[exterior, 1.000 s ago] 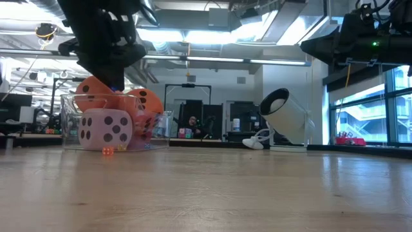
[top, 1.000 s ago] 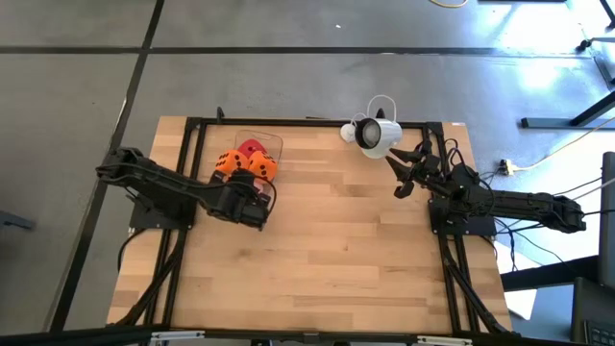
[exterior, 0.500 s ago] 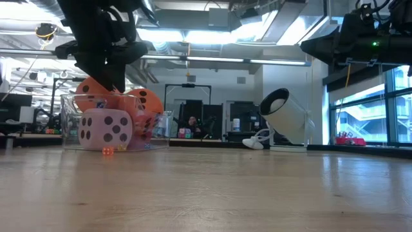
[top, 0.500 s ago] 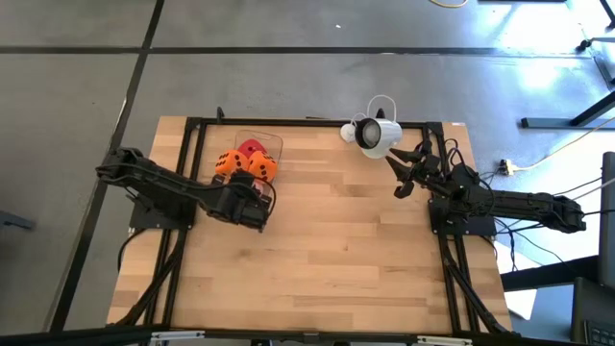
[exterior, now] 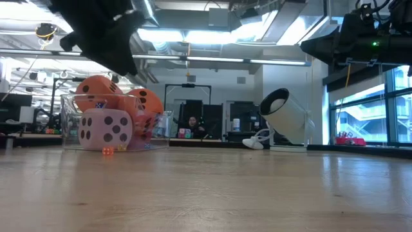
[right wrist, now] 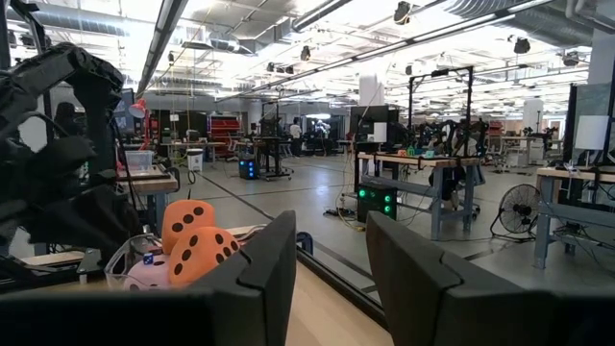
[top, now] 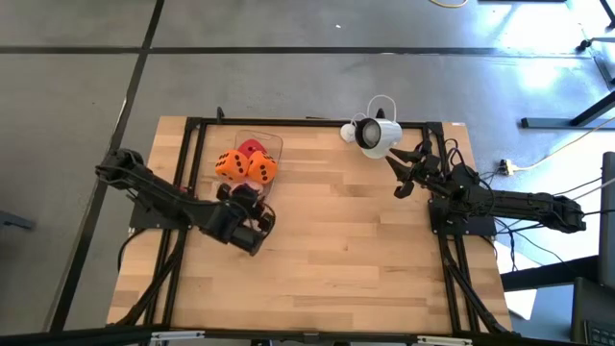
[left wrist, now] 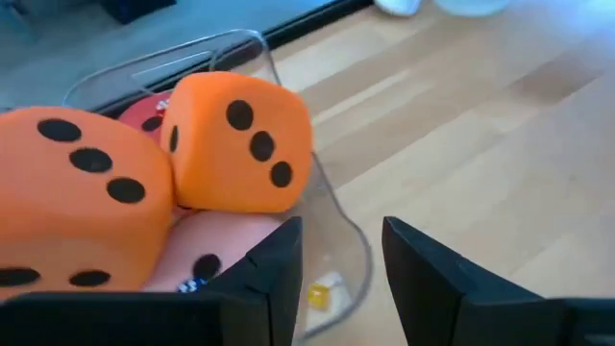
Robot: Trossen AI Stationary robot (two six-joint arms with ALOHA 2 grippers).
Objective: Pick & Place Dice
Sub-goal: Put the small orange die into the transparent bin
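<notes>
The dice are piled in a clear container [top: 271,142] at the table's far left. Two orange dice [top: 229,165] [top: 261,169] sit on top, the red die [top: 252,148] behind them. In the low view the pink die [exterior: 106,129] rests on the container floor under the orange ones [exterior: 96,90]. My left gripper [top: 242,192] hovers open just near of the pile, its fingers facing the right-hand orange die [left wrist: 240,144] and holding nothing. My right gripper [top: 408,168] waits open above the table's far right corner.
A white cylindrical lamp-like object [top: 375,135] with a cord lies at the far edge, right of centre. Tiny cubes lie by the container: an orange one [exterior: 107,151] and a yellow one [left wrist: 322,288]. Bare wood [top: 346,250] spreads over the middle and near half.
My left gripper has drawn back from on top of the orange dice toward the near edge and has risen. In the low view its fingers have moved up and left the die. The dice have stayed in their pile.
</notes>
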